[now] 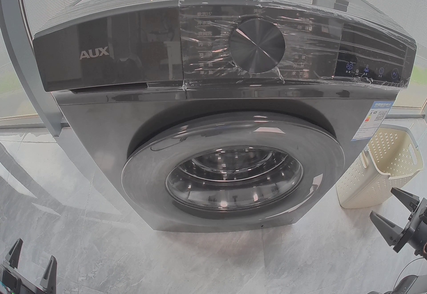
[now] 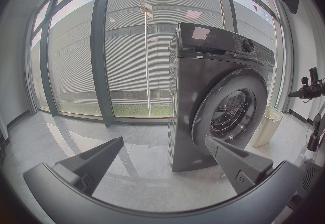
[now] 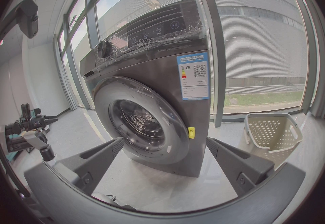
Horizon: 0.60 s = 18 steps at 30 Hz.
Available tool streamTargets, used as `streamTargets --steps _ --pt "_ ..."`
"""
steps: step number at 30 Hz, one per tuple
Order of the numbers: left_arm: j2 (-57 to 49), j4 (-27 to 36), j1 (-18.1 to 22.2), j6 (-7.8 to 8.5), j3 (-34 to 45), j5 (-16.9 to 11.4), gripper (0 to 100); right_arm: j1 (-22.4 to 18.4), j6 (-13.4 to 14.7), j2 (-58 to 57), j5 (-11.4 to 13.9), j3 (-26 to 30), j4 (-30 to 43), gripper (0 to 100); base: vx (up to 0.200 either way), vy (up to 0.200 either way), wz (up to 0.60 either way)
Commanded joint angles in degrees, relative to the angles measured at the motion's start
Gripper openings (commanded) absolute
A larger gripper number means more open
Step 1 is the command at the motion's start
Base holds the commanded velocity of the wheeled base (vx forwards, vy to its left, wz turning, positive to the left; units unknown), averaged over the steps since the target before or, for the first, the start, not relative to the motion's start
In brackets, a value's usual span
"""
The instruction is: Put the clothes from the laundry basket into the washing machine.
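Head view, machine as the clock centre.

- Washing machine (image 1: 106, 130): grey front-loader, standing on the pale tiled floor (image 1: 178, 259) with a window wall (image 2: 128, 65) behind it. Its round glass door (image 1: 233, 172) is shut and bulges out from the front; the steel drum shows through the glass.
- Control panel (image 1: 204, 46) runs across the top at 12 o'clock, wrapped in wrinkled clear film, with a round dial (image 1: 257, 45) at its middle. A blue-and-white energy label (image 1: 373, 119) is stuck on the front at 2 o'clock.
- Laundry basket (image 1: 391, 166): cream, perforated plastic, with a handle on its rim. It is on the floor at 3 o'clock, just beside the machine's right flank. The right wrist view shows its perforated inner walls (image 3: 271, 133); whether it touches the machine, I cannot tell.
- Left hand (image 1: 35, 251): low at 7 o'clock, well apart from the machine. Fingers spread, released, grasping nothing; the left wrist view shows bare floor between its fingers (image 2: 237, 163).
- Right hand (image 1: 383, 202): at 4 o'clock, above the floor, near the basket's base but apart from it. Released, fingers wide apart, nothing between them.
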Motion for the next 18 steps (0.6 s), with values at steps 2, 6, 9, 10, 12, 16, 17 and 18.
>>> streamTargets --steps 2,6,9,10,12,16,17,18 --pt "-0.93 -0.01 0.01 -0.07 0.92 0.02 100 -5.75 -2.75 -11.61 0.26 1.12 6.96 100 0.000 0.000 0.00" --pt "-0.93 -0.01 0.01 -0.16 0.92 0.02 100 -7.50 -2.84 -17.41 0.17 1.12 9.59 100 0.000 0.000 0.00" --pt "-0.93 -0.01 0.01 -0.16 0.92 0.02 100 -9.26 -2.84 -22.86 0.26 1.12 12.67 100 0.000 0.000 0.00" --pt "-0.93 -0.01 0.01 -0.16 0.92 0.02 100 -9.88 -2.75 -24.88 0.26 1.12 14.16 100 0.000 0.000 0.00" --pt "-0.93 -0.01 0.01 -0.16 0.92 0.02 100 -10.49 -2.75 -26.90 0.26 1.12 15.83 100 0.000 0.000 0.00" --pt "-0.93 -0.01 0.01 -0.25 0.92 0.11 100 -11.81 -2.75 -38.06 0.35 1.12 26.20 100 0.000 0.000 0.00" --pt "-0.93 -0.01 0.01 -0.33 0.92 0.11 100 -11.81 -2.67 -40.35 0.35 1.12 28.75 100 0.000 0.000 0.00" --pt "-0.93 -0.01 0.01 -0.33 0.92 0.11 100 -11.81 -2.58 -41.75 0.26 1.12 30.42 100 0.000 0.000 0.00"
